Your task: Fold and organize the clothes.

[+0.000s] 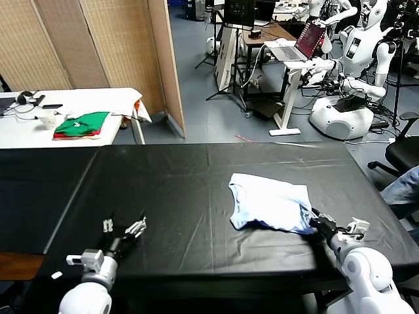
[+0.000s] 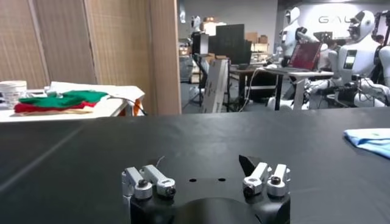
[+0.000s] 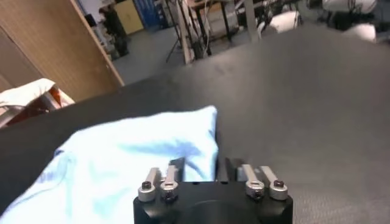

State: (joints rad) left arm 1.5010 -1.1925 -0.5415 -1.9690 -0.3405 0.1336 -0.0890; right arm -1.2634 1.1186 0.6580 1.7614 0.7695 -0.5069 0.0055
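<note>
The pale sky-blue T-shirt (image 1: 270,203) lies roughly folded on the right half of the black table (image 1: 177,176). My right gripper (image 1: 313,221) is at its near right corner. In the right wrist view the T-shirt (image 3: 116,164) lies ahead to the left, and its edge lies between the fingers of the right gripper (image 3: 201,165). The jaws are still wide open around that edge, just starting to close. My left gripper (image 1: 127,226) rests low over the table's near left part, open and empty (image 2: 204,164). From there the T-shirt (image 2: 372,140) is far off to the side.
A white table at the back left carries folded green-and-red garments (image 1: 82,124) and a cup. Wooden screen panels (image 1: 98,46) stand behind it. Other robots (image 1: 353,78) and a desk with a laptop (image 1: 308,39) are beyond the black table. Someone's knee (image 1: 402,190) is at the right edge.
</note>
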